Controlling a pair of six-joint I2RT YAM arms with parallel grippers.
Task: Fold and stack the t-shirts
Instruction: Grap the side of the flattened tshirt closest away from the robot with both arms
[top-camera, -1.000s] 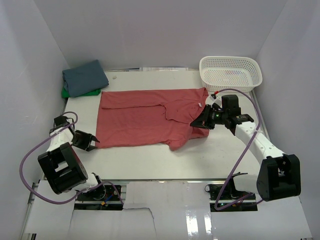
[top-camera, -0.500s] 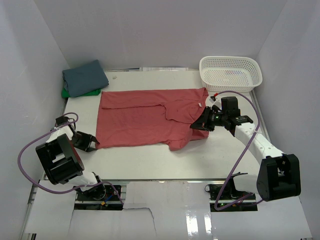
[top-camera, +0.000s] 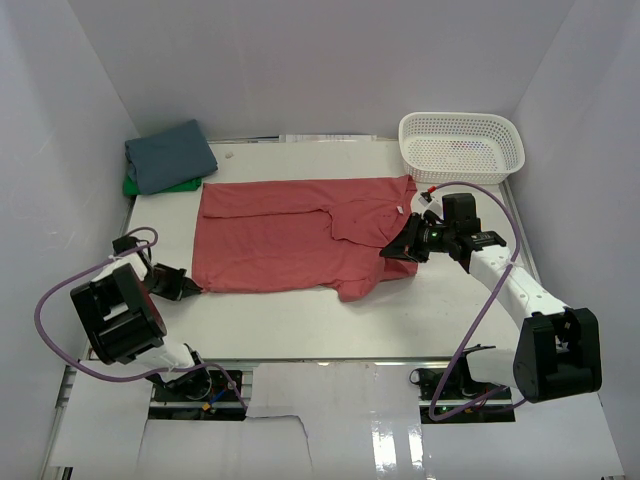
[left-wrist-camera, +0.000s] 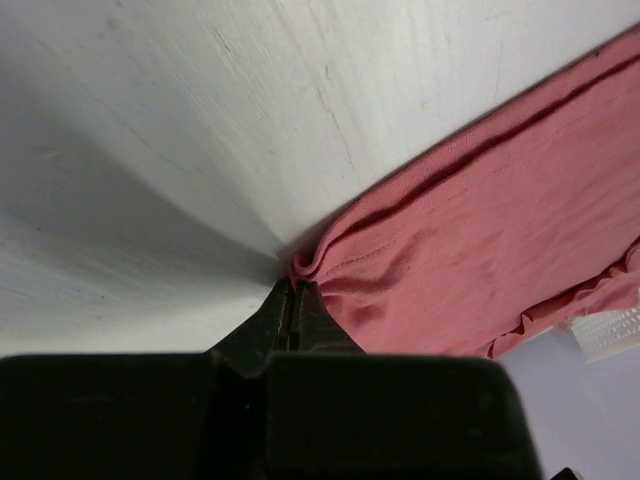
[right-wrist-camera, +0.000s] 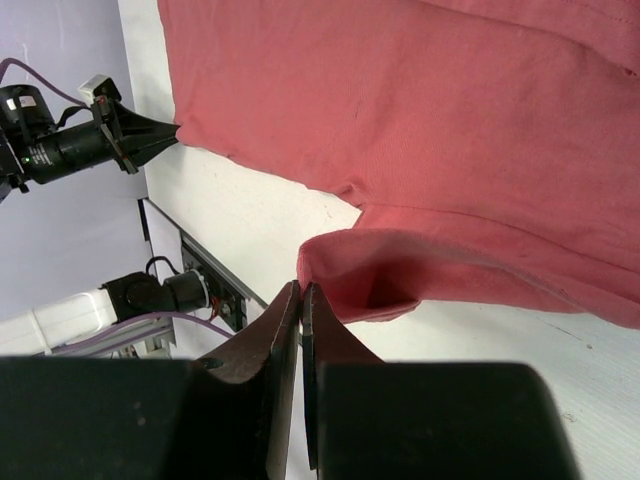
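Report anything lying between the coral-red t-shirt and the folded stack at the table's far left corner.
Nothing visible lies between them: the coral-red t-shirt reaches right up beside the slate-blue folded shirt on the bright green shirt.

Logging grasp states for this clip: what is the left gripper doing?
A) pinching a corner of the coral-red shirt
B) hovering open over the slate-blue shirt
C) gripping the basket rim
A: in the left wrist view the left gripper has its tips shut on the bunched hem corner of the coral-red shirt.
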